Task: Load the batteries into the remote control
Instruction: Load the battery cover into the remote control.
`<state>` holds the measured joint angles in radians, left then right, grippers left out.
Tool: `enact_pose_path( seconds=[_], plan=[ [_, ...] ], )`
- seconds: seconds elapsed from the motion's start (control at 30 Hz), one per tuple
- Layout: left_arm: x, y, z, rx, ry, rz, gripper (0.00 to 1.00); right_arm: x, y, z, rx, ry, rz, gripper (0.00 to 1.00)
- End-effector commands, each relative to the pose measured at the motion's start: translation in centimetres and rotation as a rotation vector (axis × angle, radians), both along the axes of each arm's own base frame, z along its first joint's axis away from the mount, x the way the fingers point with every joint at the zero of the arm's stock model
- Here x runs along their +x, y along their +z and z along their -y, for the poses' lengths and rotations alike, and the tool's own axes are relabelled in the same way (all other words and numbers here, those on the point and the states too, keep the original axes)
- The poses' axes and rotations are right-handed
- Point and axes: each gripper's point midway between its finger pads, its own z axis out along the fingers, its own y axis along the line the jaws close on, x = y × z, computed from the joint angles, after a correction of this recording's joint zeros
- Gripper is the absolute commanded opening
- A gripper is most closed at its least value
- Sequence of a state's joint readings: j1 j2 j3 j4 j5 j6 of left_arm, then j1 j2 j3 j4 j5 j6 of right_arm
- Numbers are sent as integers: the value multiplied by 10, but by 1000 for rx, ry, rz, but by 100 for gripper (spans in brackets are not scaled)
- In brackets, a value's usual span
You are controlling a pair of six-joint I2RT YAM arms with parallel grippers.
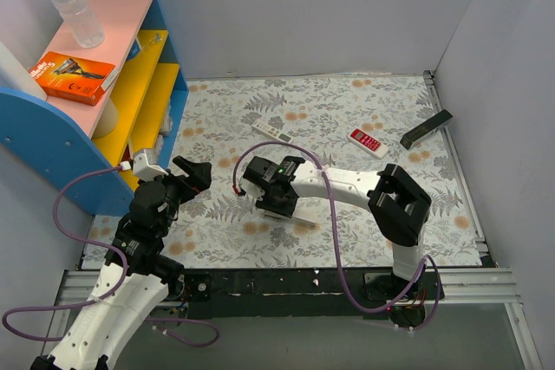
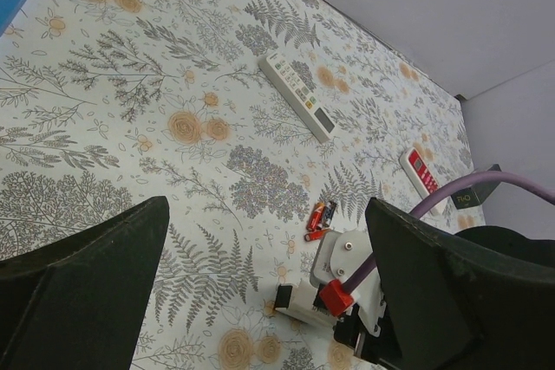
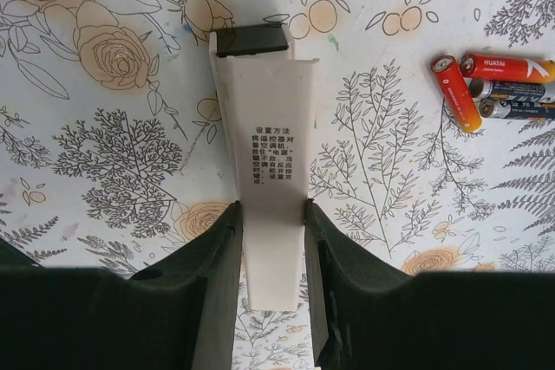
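The remote control (image 3: 269, 153) is a long white bar with printed text and a dark end (image 3: 251, 41), lying on the floral mat (image 3: 104, 145). My right gripper (image 3: 270, 214) is shut on its sides near the plain end; both show in the top view (image 1: 286, 205) and in the left wrist view (image 2: 316, 305). Two slim dark-blue batteries (image 3: 513, 100) lie beside two red-orange cylinders (image 3: 455, 93), behind the remote; the cluster also shows in the left wrist view (image 2: 321, 216). My left gripper (image 1: 195, 171) is open and empty above the mat, left of the right arm.
A shorter white remote with buttons (image 1: 271, 133) and a red remote (image 1: 368, 141) lie farther back. A black box (image 1: 426, 128) leans at the right wall. A coloured shelf (image 1: 130, 84) with a bottle (image 1: 71, 2) and an orange box (image 1: 74, 77) stands on the left.
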<state>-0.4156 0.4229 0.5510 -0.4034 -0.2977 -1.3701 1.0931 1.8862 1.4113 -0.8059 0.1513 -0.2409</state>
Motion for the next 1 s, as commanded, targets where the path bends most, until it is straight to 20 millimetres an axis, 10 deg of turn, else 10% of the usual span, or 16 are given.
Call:
enact_pose_path(
  seconds=[0.0,0.97],
  plan=[
    [-1,-1,3,-5,-14,-5,98,2,-5,-5,16,12,-9,28],
    [0,-5,6,-7,-29,-15,98,3,2,15,-47,51,12,31]
  ],
)
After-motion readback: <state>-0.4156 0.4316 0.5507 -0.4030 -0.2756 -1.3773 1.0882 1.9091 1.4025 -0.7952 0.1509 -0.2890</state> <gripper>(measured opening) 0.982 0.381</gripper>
